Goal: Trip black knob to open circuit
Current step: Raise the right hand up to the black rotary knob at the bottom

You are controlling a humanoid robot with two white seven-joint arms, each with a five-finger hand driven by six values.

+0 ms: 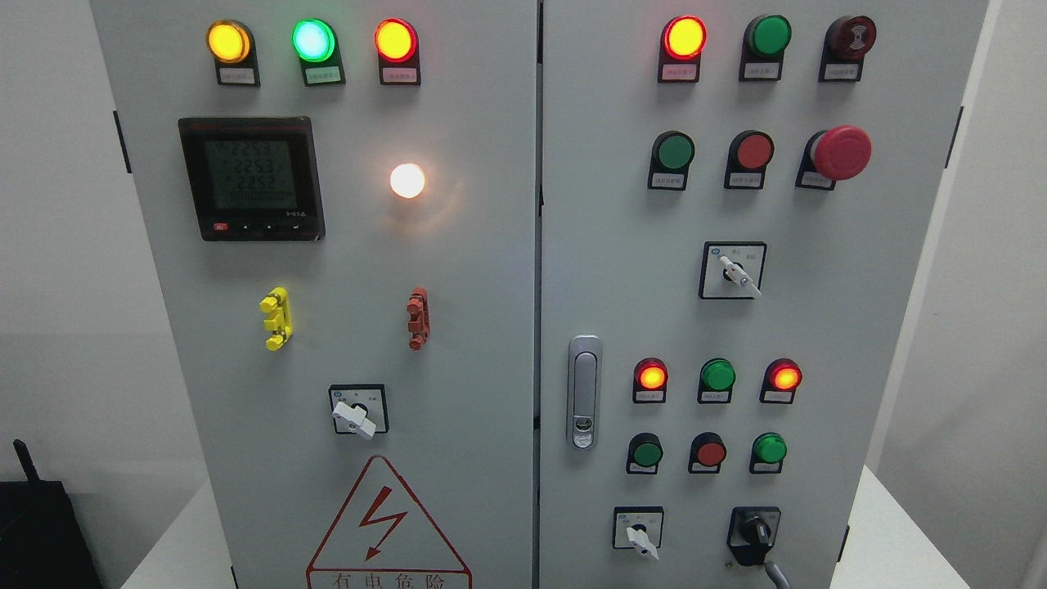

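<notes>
1. Grey painted steel makes up the cabinet (pixel 491 327), which fills the head view with two doors side by side, a seam between them.
2. Neither robot hand shows anywhere in the view, so whether the fingers are spread or curled cannot be told.
3. On the right door, at its lower right corner, sits the black knob (pixel 757 530) on a black plate, its grip rib standing roughly upright. A grey rod or cable (pixel 777 574) runs down from just below it and out of the bottom edge; what it is cannot be made out.
4. Judged from its look, the knob is a rigid plastic rotary handle: light, stiff, probably spring-detented, so it likely resists and then snaps over. Its smooth surface may be slippery; the raised rib across its middle is the place to pinch, with fingers on its two flat sides.
5. Just left of it is a white selector (pixel 640 536), near enough to be bumped by a wide grasp.
6. Above, three small lamps stand in a row: a lit red lamp (pixel 651 376), a green lamp (pixel 717 375), and another red lamp (pixel 784 376), also lit.
7. A door latch (pixel 584 391) sits at the right door's left edge.
8. The cabinet is the only container, and both doors are shut, so its contents are hidden.
9. On the left door are a meter (pixel 251 177) with dim digits and a warning triangle (pixel 386 528) at the bottom.
</notes>
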